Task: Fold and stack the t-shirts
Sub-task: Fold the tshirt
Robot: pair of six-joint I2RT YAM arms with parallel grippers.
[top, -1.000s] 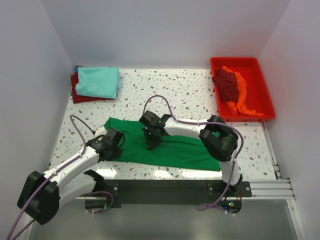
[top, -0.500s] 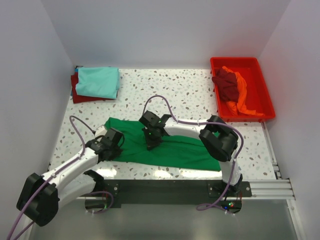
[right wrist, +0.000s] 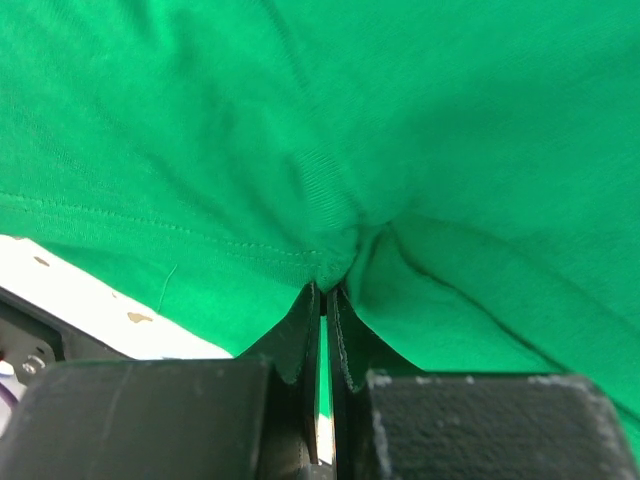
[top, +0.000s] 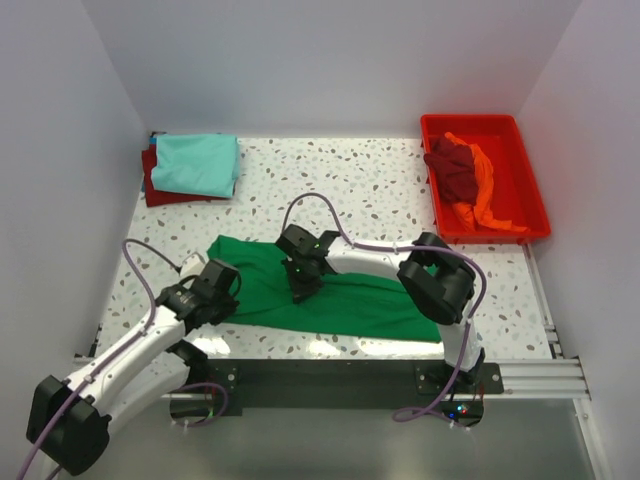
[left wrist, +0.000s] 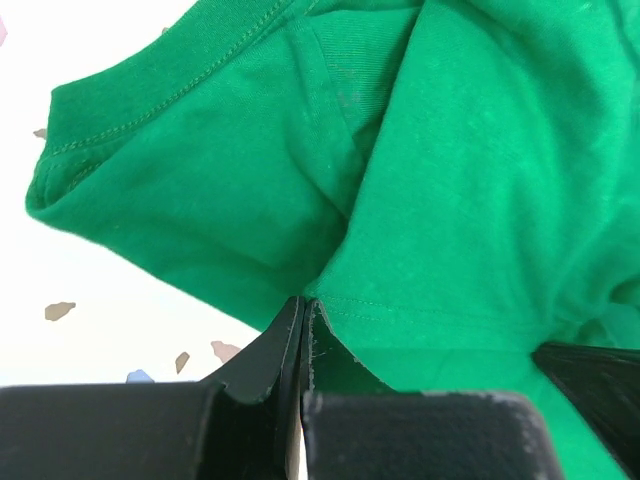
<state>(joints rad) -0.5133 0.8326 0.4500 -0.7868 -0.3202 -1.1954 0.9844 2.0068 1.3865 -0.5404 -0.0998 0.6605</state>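
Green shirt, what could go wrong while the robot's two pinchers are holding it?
The left gripper and right gripper each pinch only a small fold of the green t-shirt, so it might slip out. The cloth is bunched between them, so the fold may come out crooked. The shirt lies close to the near edge of the table, so a pull toward the arms could drag part of it off.
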